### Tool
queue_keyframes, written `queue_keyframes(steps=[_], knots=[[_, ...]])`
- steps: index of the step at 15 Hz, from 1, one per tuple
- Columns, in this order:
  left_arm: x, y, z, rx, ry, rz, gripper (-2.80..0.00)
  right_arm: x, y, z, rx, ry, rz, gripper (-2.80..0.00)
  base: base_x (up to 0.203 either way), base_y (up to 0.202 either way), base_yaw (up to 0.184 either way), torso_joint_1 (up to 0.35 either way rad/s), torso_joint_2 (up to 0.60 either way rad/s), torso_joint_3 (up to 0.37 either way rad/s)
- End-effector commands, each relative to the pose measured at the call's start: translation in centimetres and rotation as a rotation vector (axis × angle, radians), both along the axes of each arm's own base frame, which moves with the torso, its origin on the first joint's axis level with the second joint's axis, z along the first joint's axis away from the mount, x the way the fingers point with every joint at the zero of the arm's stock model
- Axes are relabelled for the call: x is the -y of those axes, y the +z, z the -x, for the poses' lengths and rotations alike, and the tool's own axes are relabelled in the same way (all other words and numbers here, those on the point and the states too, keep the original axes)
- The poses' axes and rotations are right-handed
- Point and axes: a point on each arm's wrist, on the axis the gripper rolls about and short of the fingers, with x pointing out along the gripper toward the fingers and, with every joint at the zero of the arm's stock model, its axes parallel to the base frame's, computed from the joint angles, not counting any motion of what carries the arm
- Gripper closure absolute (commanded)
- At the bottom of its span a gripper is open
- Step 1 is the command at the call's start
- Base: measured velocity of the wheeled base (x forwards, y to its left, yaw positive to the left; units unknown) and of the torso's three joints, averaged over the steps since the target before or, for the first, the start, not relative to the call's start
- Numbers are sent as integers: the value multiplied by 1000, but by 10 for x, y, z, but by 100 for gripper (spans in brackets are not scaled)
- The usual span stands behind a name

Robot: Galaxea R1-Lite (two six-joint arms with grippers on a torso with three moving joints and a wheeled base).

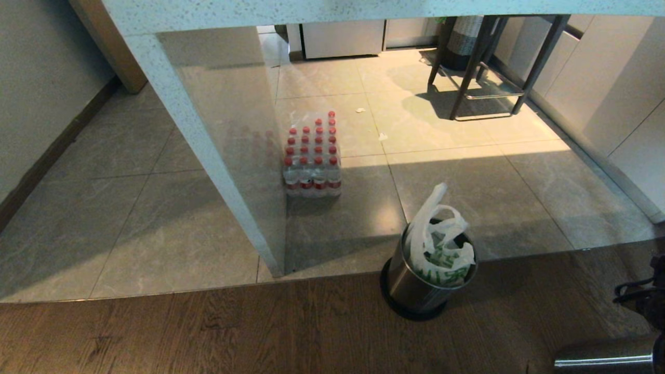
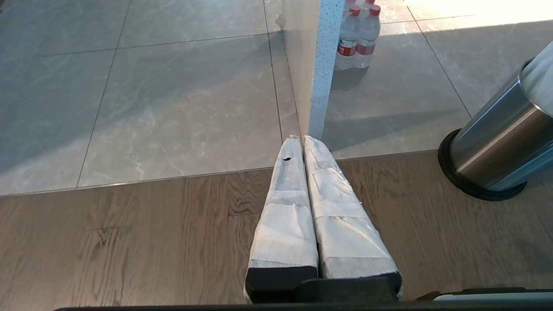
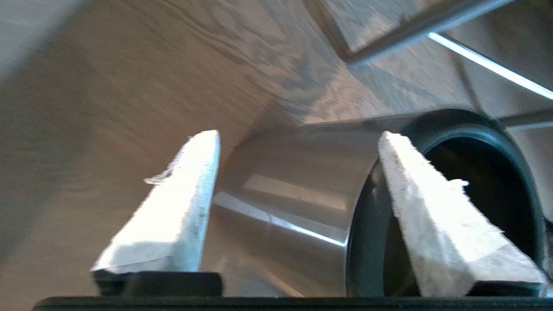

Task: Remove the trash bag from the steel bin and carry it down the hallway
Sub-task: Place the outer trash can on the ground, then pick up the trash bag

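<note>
The steel bin (image 1: 415, 288) stands upright where the wood floor meets the tiles. The trash bag (image 1: 439, 244) sits in it, its white loop handles sticking up above the rim and green print showing. In the left wrist view the steel bin (image 2: 497, 142) is off to one side. My left gripper (image 2: 301, 137) hangs shut and empty over the wood floor. My right gripper (image 3: 298, 134) is open low over the floor, its white fingers (image 3: 181, 207) spread either side of a second steel cylinder (image 3: 293, 207) lying on its side. The hallway tiles (image 1: 104, 208) run along the left wall.
The lying steel cylinder (image 1: 602, 356) is at the bottom right, beside my right arm (image 1: 647, 296). A speckled counter panel (image 1: 208, 156) stands left of the bin. A shrink-wrapped pack of water bottles (image 1: 311, 156) sits behind it. A dark stool (image 1: 483, 62) stands near the cabinets.
</note>
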Motion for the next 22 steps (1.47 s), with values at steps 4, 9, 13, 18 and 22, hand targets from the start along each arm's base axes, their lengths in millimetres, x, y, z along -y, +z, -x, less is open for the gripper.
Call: queue_keyframes(steps=[4,9,13,18,22], knots=[[0,0,0,-1,0,0,0,-34,81,25,157,105,7,0,0,0,0,0,0,0],[0,0,0,-1,0,0,0,-132,137,13,261,452,4,0,0,0,0,0,0,0],[0,0,0,-1,0,0,0,-240,151,8,316,835,-55,0,0,0,0,0,0,0],[0,0,0,-1,0,0,0,-305,168,25,422,1114,-237,0,0,0,0,0,0,0],[0,0,0,-1,0,0,0,-309,155,21,362,1162,-249,-280,0,0,0,0,0,0]])
